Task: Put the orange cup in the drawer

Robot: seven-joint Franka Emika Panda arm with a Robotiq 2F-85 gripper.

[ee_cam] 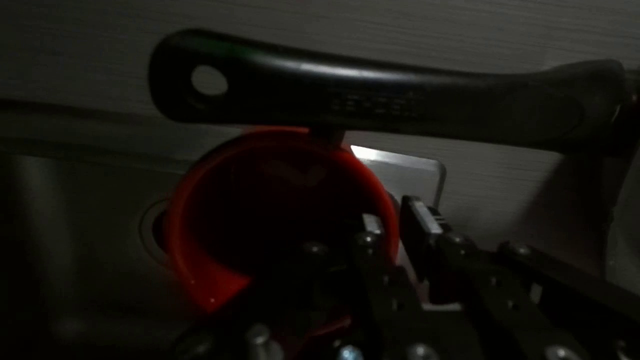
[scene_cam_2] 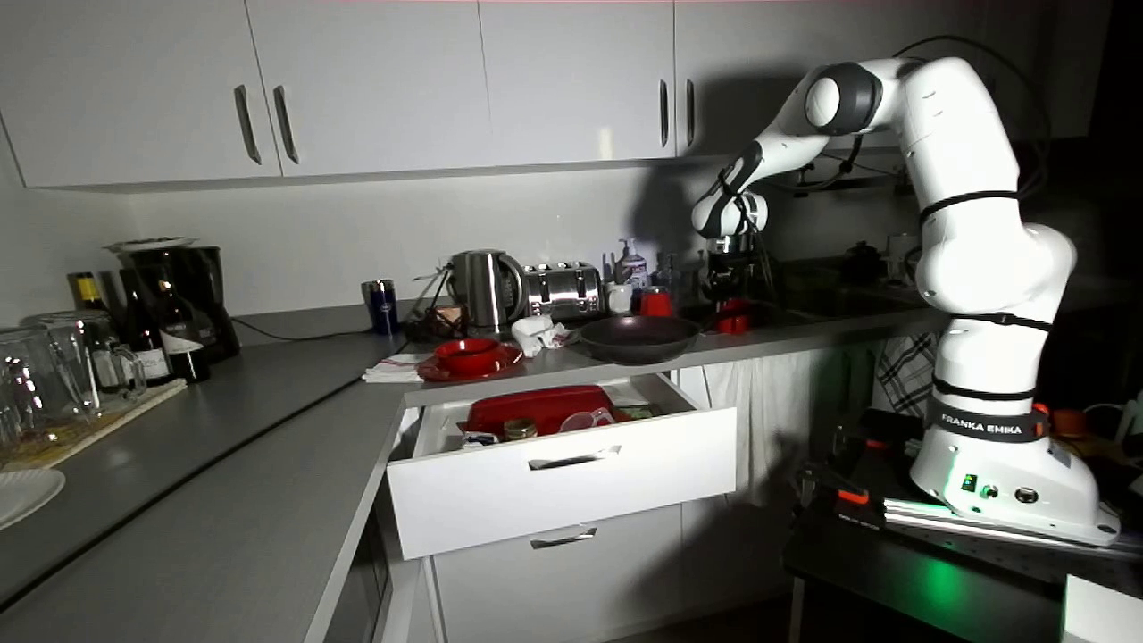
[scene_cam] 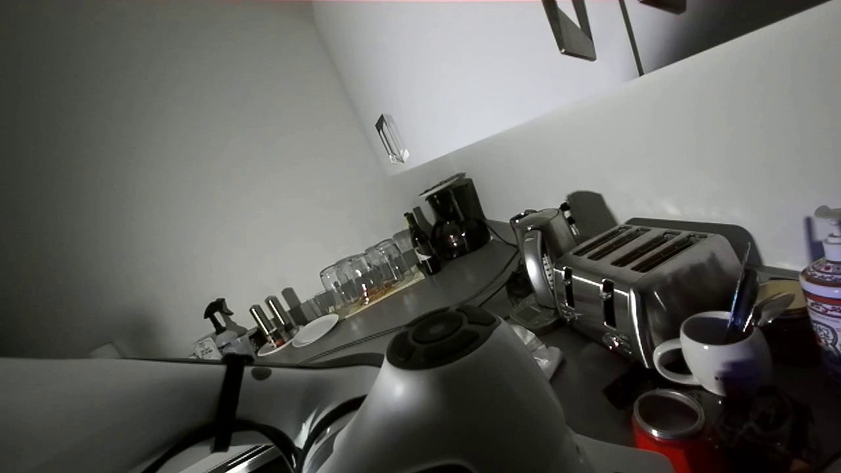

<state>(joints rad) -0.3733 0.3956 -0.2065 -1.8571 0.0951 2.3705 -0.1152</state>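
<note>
The orange cup (scene_cam_2: pixel 734 321), red-orange in this light, stands by the sink edge under my gripper (scene_cam_2: pixel 730 284) in an exterior view. In the wrist view I look down into the cup (ee_cam: pixel 280 180). My gripper (ee_cam: pixel 392 230) straddles its right rim, one finger inside and one outside. The fingers are close together with the rim between; the view is too dark to show whether they press on it. The white drawer (scene_cam_2: pixel 571 487) is pulled open below the counter. It holds a red tray (scene_cam_2: pixel 536 409), a small jar and a clear cup.
A black pan handle (ee_cam: pixel 375 95) reaches over the cup's far rim; its pan (scene_cam_2: pixel 639 338) lies on the counter. Another red cup (scene_cam_2: pixel 656 301) (scene_cam: pixel 670 427) stands nearby, with a white mug (scene_cam: pixel 723 355), toaster (scene_cam: pixel 644 282) and kettle (scene_cam_2: pixel 487 286). A red bowl (scene_cam_2: pixel 469 355) sits on a plate above the drawer.
</note>
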